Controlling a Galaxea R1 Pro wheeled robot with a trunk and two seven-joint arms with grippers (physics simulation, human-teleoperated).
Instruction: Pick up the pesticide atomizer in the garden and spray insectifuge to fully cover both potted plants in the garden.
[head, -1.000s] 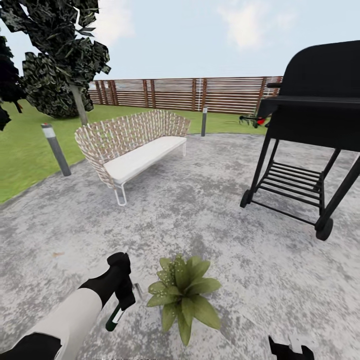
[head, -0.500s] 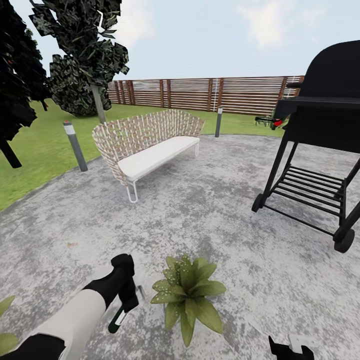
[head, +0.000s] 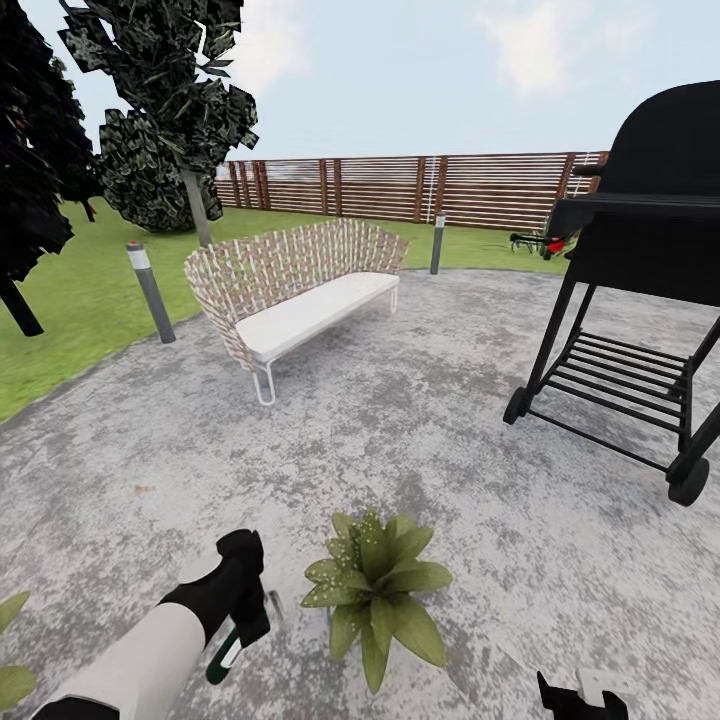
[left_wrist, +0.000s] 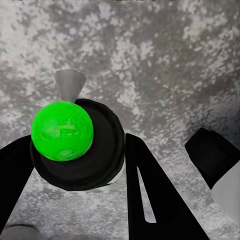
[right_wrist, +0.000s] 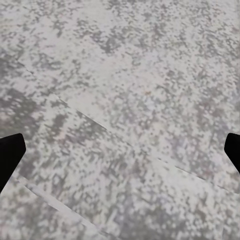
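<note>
Left wrist view is looking down the left gripper (left_wrist: 80, 165), whose dark fingers (left_wrist: 160, 200) are pinching the pesticide atomizer (left_wrist: 75, 145) between them, its bright green end facing the camera and a pale nozzle poking past it over the paving (left_wrist: 165, 60). In the head view the left gripper (head: 243, 590) is holding the pesticide atomizer (head: 224, 655) just beside the potted plant (head: 375, 590), on the side away from the grill (head: 640, 260); white specks are dotting the leaves nearest the bottle, while the leaves toward the grill are looking clean. A second plant's leaves (head: 10, 650) are peeking in farther from the grill, past the left arm.

The right gripper (right_wrist: 120, 145) is hanging spread wide over bare paving, holding nothing.

Likely trouble: the mist may keep landing on the near leaves alone, leaving the grill-side half bare, because the nozzle is sitting low and to one side. The bottle could also twist in the pinch when the trigger is worked.

Compared with half a second ago, the left gripper is sitting slightly lower and nearer the robot, with the bottle dropped accordingly; bench (head: 300, 295) and grill are unchanged.
</note>
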